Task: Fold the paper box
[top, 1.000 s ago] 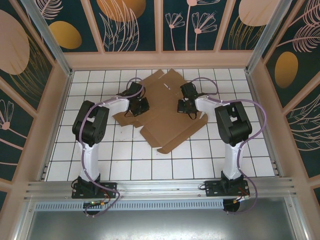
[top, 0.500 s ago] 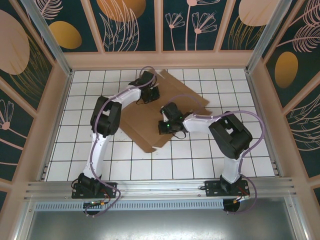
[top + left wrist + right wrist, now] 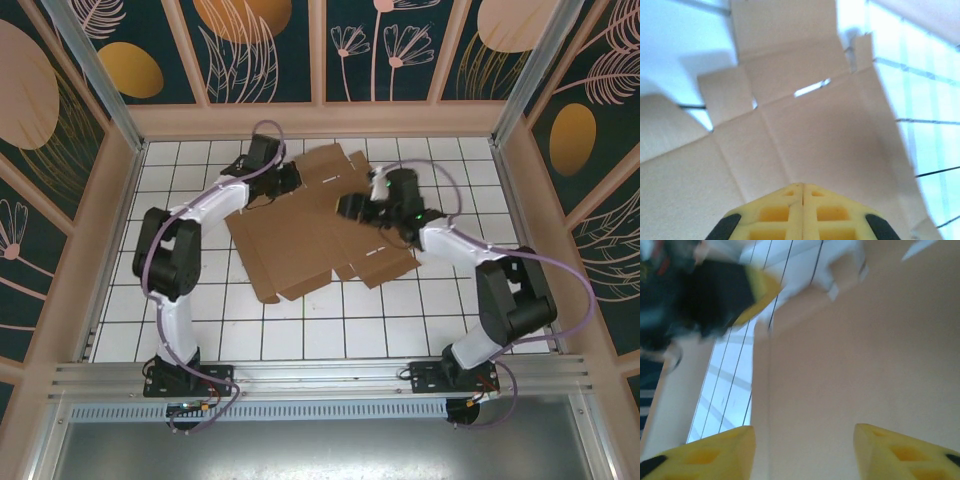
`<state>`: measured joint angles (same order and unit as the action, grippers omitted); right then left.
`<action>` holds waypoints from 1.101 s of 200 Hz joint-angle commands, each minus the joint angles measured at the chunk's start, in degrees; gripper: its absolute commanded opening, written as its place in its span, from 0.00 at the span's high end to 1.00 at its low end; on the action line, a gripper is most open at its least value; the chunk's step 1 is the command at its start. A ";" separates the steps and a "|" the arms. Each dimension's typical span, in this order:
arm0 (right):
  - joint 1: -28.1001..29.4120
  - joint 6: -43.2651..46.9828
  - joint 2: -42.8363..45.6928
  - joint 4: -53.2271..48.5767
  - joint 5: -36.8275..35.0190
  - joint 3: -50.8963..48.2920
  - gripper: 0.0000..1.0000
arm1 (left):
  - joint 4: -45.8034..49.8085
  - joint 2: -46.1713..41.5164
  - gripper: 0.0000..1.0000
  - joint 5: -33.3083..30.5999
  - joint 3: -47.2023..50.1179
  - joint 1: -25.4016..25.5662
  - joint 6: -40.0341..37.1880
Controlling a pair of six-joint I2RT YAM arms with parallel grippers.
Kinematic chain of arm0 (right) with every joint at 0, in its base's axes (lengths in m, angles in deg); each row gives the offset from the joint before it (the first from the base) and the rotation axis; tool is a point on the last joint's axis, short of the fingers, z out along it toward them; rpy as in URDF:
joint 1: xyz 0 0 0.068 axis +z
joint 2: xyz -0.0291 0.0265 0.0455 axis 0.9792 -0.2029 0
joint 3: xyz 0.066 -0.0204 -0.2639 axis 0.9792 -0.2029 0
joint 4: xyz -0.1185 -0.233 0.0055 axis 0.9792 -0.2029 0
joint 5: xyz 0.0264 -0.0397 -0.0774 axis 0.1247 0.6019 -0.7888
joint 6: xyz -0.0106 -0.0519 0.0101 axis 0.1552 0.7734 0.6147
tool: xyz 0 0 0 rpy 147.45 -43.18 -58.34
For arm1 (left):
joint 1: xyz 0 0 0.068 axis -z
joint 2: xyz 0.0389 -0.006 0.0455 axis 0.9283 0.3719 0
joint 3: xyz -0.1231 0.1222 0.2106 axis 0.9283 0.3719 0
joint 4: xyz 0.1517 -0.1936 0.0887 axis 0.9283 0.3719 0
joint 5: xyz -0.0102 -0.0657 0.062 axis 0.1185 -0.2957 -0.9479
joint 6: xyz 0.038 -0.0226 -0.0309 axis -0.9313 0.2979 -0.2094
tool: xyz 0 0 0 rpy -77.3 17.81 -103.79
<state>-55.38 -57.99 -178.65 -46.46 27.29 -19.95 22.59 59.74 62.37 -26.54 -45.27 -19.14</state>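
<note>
Paper box: flat die-cut brown cardboard sheet, unfolded, lying on the white tiled table, middle to far part, between the two arms. Flaps stick out at the far edge and at the near right corner. Creases visible across it. A narrow slot is cut in the near right part.

Left gripper: over the sheet's far left edge, arm reaching in from the left. In the left wrist view its yellow fingers are pressed flat together, closed, nothing seen between them. Cardboard panels and a slot lie just ahead of the tips; contact with the sheet can't be told.

Right gripper: over the sheet's far right part, arm coming in from the right. In the right wrist view its two yellow fingers stand wide apart, open, gripping nothing; cardboard surface is close in front. A blurred black and yellow shape sits upper left in that view, too smeared to identify.

The two grippers are near each other, apart, both above the far half of the sheet.
</note>
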 commanded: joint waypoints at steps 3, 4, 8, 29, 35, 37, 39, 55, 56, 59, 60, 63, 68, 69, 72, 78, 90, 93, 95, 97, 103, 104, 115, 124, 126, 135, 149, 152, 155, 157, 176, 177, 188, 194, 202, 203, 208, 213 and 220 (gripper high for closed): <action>-4.05 10.69 -8.99 -9.59 -12.70 10.89 0.35 | -4.99 0.84 0.97 5.15 6.56 1.19 4.48; -4.39 10.84 -9.55 -10.01 -13.17 11.49 0.35 | -5.10 0.88 0.97 5.17 6.82 1.14 4.66; -5.45 11.41 -12.01 -11.41 -14.47 14.09 0.34 | -5.51 0.75 0.98 4.91 8.08 1.18 5.16; -11.00 12.96 -24.31 -18.16 -12.98 26.25 0.29 | -3.84 0.49 1.00 2.95 10.73 1.01 4.76; -11.84 14.21 -27.20 -20.44 -12.94 29.56 0.28 | -2.80 0.52 1.00 2.90 11.13 0.93 4.49; -12.06 14.75 -27.90 -21.04 -12.94 30.30 0.27 | -2.58 0.49 1.00 2.89 11.34 0.93 4.35; -12.21 15.29 -28.69 -21.64 -12.99 31.08 0.27 | -2.33 0.41 1.00 2.89 11.48 0.90 4.29; -12.63 19.78 -33.22 -26.44 -12.79 36.26 0.26 | -1.88 -0.29 1.00 2.40 14.03 0.64 3.85; -12.63 19.95 -33.40 -26.74 -12.86 36.48 0.26 | -1.87 -0.30 1.00 2.38 14.15 0.61 3.81; -12.67 20.52 -33.91 -27.39 -12.93 37.17 0.26 | -1.72 -0.39 1.00 2.14 14.57 0.50 3.72; -12.69 20.67 -34.05 -27.66 -12.94 37.33 0.25 | -1.66 -0.48 1.00 2.08 14.69 0.49 3.70; -12.71 21.07 -34.48 -28.12 -12.90 37.68 0.25 | -1.49 -0.59 1.00 1.88 15.03 0.34 3.52; -12.93 21.53 -34.82 -28.49 -12.06 38.01 0.25 | -1.22 -0.62 1.00 1.57 15.37 0.17 3.29; -12.96 21.57 -34.81 -28.52 -11.80 38.06 0.25 | -1.19 -0.65 1.00 1.57 15.48 0.06 3.22; -13.17 21.65 -34.95 -28.61 -11.03 38.10 0.25 | -1.10 -0.66 1.00 1.49 15.66 -0.14 3.02; -13.68 21.52 -35.01 -28.63 -9.73 37.91 0.25 | -0.68 -0.64 1.00 1.49 15.85 -0.57 2.67; -14.97 20.88 -35.11 -28.20 -6.39 36.99 0.25 | 0.13 -0.34 1.00 1.03 15.77 -1.45 1.79; -15.41 20.77 -35.20 -28.26 -4.99 36.89 0.24 | 0.26 -0.25 1.00 0.87 15.70 -1.67 1.55; -15.61 20.81 -35.32 -28.34 -3.95 36.81 0.24 | 0.36 -0.19 1.00 0.70 15.69 -1.79 1.39; -15.86 20.80 -35.51 -28.51 -3.07 36.81 0.24 | 0.47 -0.09 1.00 0.46 15.64 -1.97 1.20; -16.36 20.74 -36.24 -29.51 -0.96 37.15 0.24 | 0.89 0.22 1.00 -0.25 15.36 -2.29 0.66; -16.48 20.74 -36.40 -29.81 -0.62 37.19 0.24 | 0.96 0.30 1.00 -0.44 15.30 -2.35 0.59; -17.13 21.09 -37.62 -31.44 2.12 37.34 0.24 | 1.55 1.47 1.00 -1.55 14.54 -2.97 -0.40; -17.61 21.10 -38.17 -31.62 6.44 36.30 0.24 | 1.77 3.01 1.00 -2.04 13.87 -3.49 -0.91; -17.77 21.05 -38.29 -31.57 7.68 36.00 0.24 | 1.79 3.44 1.00 -2.14 13.67 -3.61 -1.02; -18.39 20.31 -38.81 -31.15 11.74 34.34 0.24 | 2.21 5.45 1.00 -2.37 12.48 -4.03 -1.33; -18.78 19.40 -38.59 -29.74 15.71 31.17 0.24 | 3.19 8.62 1.00 -2.97 9.90 -4.18 -2.45; -18.72 19.27 -38.34 -29.34 16.25 30.36 0.24 | 3.56 9.35 1.00 -3.13 9.15 -4.24 -2.77; -18.71 19.21 -38.02 -28.99 16.80 29.55 0.24 | 3.89 10.01 1.00 -3.29 8.55 -4.19 -3.08; -18.77 19.19 -37.85 -28.74 17.08 29.09 0.24 | 4.10 10.40 1.00 -3.33 8.08 -4.18 -3.28; -18.76 18.87 -35.98 -27.59 19.77 25.67 0.24 | 5.48 13.38 1.00 -4.28 4.55 -4.19 -5.10; -18.77 18.83 -35.92 -27.49 19.98 25.47 0.24 | 5.50 13.48 1.00 -4.39 4.45 -4.23 -5.14; -18.75 18.49 -34.57 -26.65 22.57 23.56 0.25 | 6.35 14.76 1.00 -5.78 2.45 -4.25 -6.33; -18.77 18.34 -34.04 -26.20 24.38 22.51 0.26 | 7.15 15.49 1.00 -6.25 1.19 -4.19 -7.18; -18.83 18.30 -33.45 -25.57 27.43 21.01 0.27 | 7.86 16.33 1.00 -6.19 -0.49 -4.25 -8.55; -18.81 18.24 -33.38 -25.52 27.86 20.85 0.27 | 7.92 16.49 1.00 -6.13 -0.67 -4.21 -8.76; -18.89 17.97 -33.29 -25.30 29.57 20.07 0.28 | 8.10 16.92 1.00 -6.09 -1.42 -4.21 -9.39; -19.14 17.98 -33.28 -25.47 30.88 19.61 0.30 | 8.36 17.27 1.00 -6.42 -2.13 -4.25 -9.94; -19.32 18.27 -33.48 -26.03 32.60 19.24 0.31 | 8.72 17.84 1.00 -6.74 -3.27 -4.22 -10.71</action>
<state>-75.42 -37.93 -211.48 -65.52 48.14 3.79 24.91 73.01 58.85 -27.61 -49.47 -24.85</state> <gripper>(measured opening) 0.710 0.051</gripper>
